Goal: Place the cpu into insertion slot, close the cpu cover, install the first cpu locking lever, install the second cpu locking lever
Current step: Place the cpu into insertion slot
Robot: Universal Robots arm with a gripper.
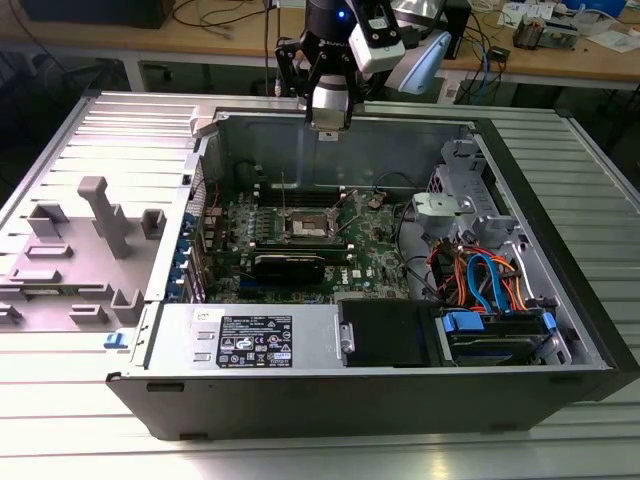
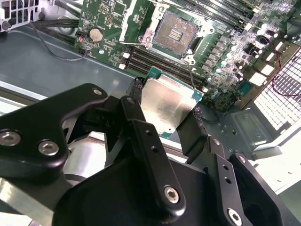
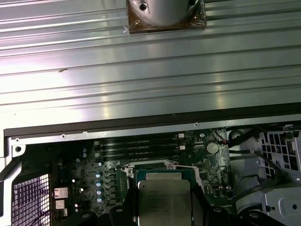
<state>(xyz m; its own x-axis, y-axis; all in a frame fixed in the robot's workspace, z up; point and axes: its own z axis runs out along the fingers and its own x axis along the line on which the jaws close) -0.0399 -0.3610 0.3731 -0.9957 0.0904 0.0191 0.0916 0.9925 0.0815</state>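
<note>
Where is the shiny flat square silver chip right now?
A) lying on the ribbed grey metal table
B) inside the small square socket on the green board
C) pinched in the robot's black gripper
C: in the second wrist view the shiny flat square silver chip is clamped in the black gripper, and the small square silver-rimmed socket is bare in the middle.
</note>
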